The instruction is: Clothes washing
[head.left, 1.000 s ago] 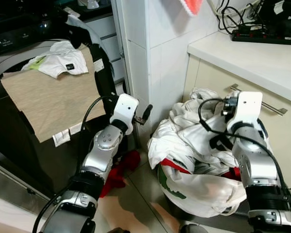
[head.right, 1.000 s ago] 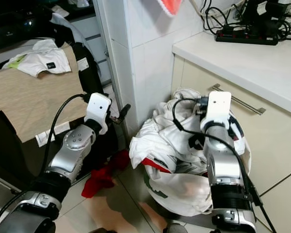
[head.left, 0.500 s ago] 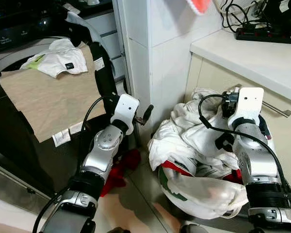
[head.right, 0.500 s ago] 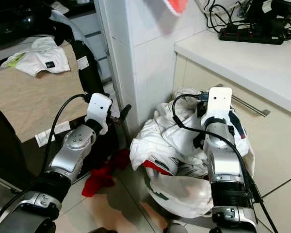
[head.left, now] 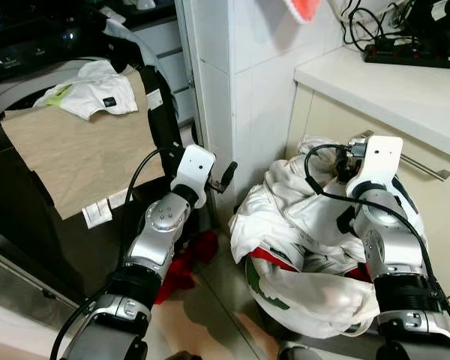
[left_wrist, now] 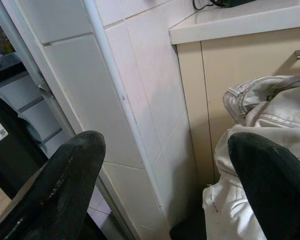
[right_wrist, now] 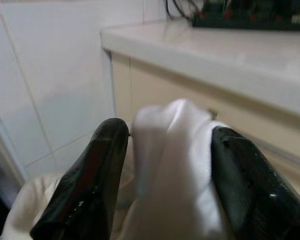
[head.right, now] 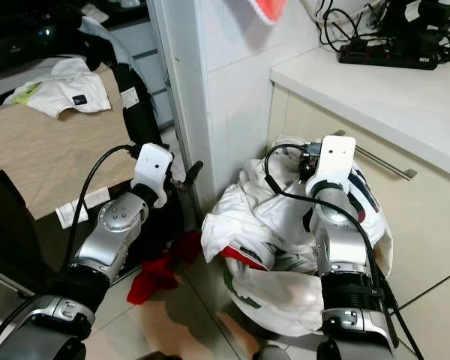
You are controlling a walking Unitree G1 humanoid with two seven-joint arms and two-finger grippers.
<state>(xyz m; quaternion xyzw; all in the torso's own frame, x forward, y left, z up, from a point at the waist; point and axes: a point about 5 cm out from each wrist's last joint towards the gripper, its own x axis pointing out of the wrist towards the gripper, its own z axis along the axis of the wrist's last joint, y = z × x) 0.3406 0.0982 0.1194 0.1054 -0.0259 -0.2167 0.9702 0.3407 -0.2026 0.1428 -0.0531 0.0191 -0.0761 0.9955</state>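
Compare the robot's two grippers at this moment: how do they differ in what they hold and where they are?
The left gripper is open and empty; the right gripper has white cloth bunched between its fingers. The left gripper hangs by the tiled wall, short of the laundry pile; the right gripper is over the pile, next to the cabinet. Both have two black fingers.

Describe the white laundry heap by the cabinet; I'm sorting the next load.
The white laundry heap is crumpled soft fabric in a white bag with green print, red cloth peeking through. It sits on the tiled floor between the tiled pillar and the beige cabinet. The right claw pinches a white fold at its top.
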